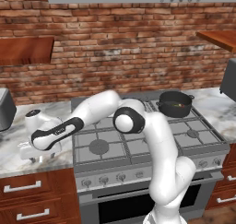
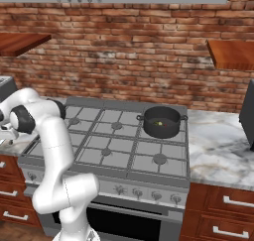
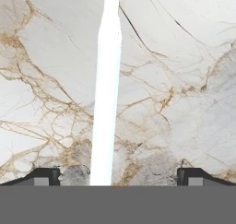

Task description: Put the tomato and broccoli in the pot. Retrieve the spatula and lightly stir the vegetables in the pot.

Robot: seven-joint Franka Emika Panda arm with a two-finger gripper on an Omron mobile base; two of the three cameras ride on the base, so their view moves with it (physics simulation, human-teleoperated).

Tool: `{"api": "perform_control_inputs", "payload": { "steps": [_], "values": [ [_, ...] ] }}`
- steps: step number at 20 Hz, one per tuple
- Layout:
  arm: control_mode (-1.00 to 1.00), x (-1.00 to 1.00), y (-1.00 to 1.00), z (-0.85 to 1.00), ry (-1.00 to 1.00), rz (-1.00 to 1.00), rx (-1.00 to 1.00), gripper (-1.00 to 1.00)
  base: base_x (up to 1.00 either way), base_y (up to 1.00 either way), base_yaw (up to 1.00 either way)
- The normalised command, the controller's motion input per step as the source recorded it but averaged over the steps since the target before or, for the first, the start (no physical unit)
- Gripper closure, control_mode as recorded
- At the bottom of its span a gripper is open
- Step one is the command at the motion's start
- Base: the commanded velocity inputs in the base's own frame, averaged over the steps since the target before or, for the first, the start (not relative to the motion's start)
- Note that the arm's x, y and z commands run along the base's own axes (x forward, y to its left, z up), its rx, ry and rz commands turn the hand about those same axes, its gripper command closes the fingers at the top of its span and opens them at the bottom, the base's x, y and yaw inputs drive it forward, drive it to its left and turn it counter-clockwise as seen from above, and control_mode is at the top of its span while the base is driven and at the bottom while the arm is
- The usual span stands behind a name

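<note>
Hand view: the two-finger gripper [image 3: 118, 174] hangs over the veined white marble counter [image 3: 184, 80], dark tips spread wide at 8 and 4 o'clock, nothing held. The long thin pale handle of the grey metal spatula [image 3: 107, 94] runs from 12 to 6 o'clock between them, sitting a little toward the 8 o'clock tip; its slotted head can't be seen. In the left base view the gripper [image 1: 31, 150] is low over the counter at 9 o'clock of the steel gas stove [image 1: 138, 144]. The small near-black round pot [image 1: 175, 103] is on the back burner at 2 o'clock, well apart, with red and green bits inside, probably the tomato and broccoli. Step looks like spatula pickup: shift slightly to centre the handle, descend straight, close square across it, lift level.
</note>
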Motion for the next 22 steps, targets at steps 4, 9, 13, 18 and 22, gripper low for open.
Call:
{"api": "perform_control_inputs", "payload": {
  "steps": [4, 9, 13, 18, 22],
  "values": [
    [-1.0, 0.0, 0.15, -0.24, -0.01, 0.0, -0.06, -1.0, 0.0, 0.0, 0.0],
    [-1.0, 0.01, 0.06, -0.27, 0.0, -0.01, -0.01, -1.0, 0.0, 0.0, 0.0],
    [-1.0, 0.0, 0.0, -0.24, 0.0, 0.0, 0.0, -1.0, 0.0, 0.0, 0.0],
    [-1.0, -0.03, 0.0, -0.33, 0.0, -0.01, 0.03, -1.0, 0.0, 0.0, 0.0],
    [-1.0, -0.09, 0.0, -0.21, 0.01, 0.0, 0.03, -1.0, 0.0, 0.0, 0.0]
  ]
}}
